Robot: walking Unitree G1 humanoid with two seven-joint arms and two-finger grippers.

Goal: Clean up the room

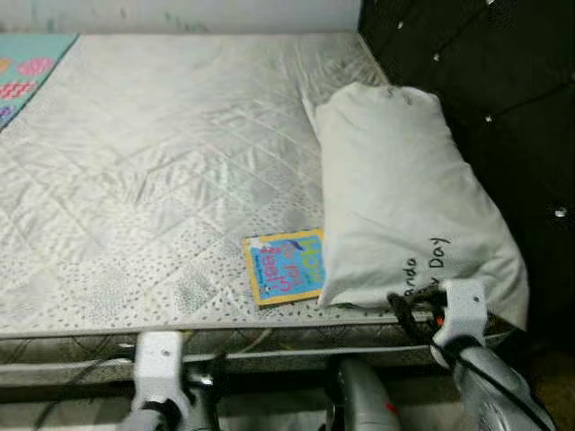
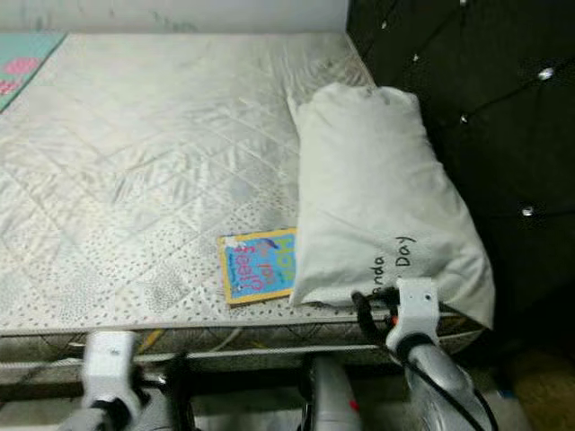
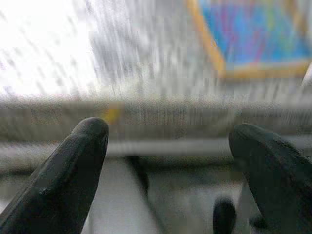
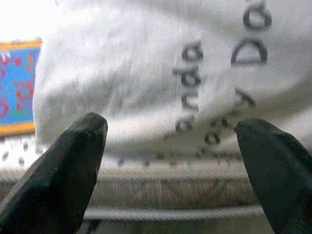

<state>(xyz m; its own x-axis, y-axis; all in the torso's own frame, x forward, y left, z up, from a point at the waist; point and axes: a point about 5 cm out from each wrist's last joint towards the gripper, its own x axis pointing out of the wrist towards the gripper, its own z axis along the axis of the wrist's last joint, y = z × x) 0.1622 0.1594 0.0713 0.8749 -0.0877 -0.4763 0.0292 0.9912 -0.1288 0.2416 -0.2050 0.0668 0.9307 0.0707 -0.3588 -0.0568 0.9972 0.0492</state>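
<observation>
The right gripper (image 4: 170, 141) is spread wide, and the pillow (image 1: 404, 197) lies just ahead of its tips on the bed (image 1: 153, 180). The left gripper (image 3: 168, 141) is spread too. The book (image 1: 283, 266), blurry there, sits ahead of it. Pinch the pillow's near edge, not the book.

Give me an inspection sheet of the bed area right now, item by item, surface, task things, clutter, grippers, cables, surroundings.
Surface: bare quilted mattress, no sheet on it.
Job's things: white pillow with black lettering, lying against the headboard; colourful book flat near the mattress's front edge, its right side tucked under the pillow.
Clutter: nothing seen.
Grippers: left gripper open, low before the mattress edge; right gripper open, facing the pillow's near end.
Cables: black cable at the right wrist.
Surroundings: dark tufted headboard on the right; patterned mat far left.
</observation>
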